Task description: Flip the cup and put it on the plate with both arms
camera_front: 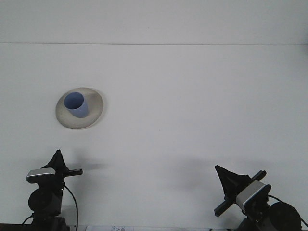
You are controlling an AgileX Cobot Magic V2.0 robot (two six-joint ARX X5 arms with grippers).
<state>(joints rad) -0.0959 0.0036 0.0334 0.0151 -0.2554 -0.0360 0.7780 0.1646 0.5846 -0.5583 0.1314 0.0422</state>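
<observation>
A small blue plastic cup (76,105) stands upright, mouth up, on a round beige plate (94,107) at the left of the white worktop (192,120). The left gripper (58,158) and right gripper (222,175) sit low at the near edge, well apart from the plate; whether either is clenched or released I cannot tell.

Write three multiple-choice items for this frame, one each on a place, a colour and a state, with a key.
1. Where does the cup stand?
A. on the plate
B. on the bare table, right of centre
C. in the right hand

2. What colour is the cup?
A. red
B. blue
C. green

3. How is the cup oriented?
A. lying on its side
B. mouth down
C. upright, mouth up

Key: 1 A, it sits within the plate's rim; 2 B, its wall and inside are blue; 3 C, its open mouth shows from above.
</observation>
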